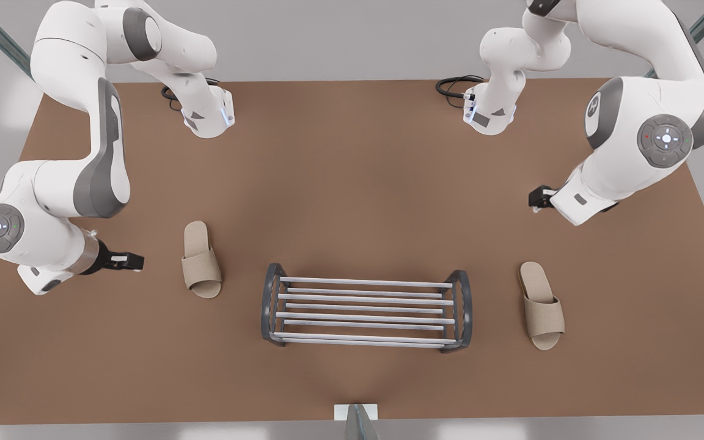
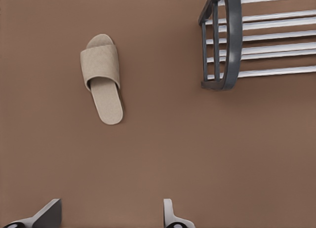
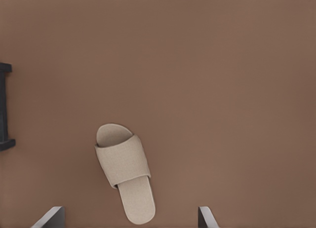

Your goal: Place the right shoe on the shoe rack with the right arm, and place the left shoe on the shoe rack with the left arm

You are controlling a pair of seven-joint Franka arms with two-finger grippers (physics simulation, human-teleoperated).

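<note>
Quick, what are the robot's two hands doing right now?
Left gripper: open, empty, above the table near one slipper.
Right gripper: open, empty, above the other slipper.

Simulated robot lab: bare brown table, grey walls, two mounted arms

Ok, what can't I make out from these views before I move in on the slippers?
- Left gripper: in the front view, mostly hidden behind its own wrist; in the left wrist view, the picture edge cuts its fingers.
- Right gripper: the right wrist view's edge cuts its fingers.
- Shoe rack: the right wrist view's edge leaves one end frame.
</note>
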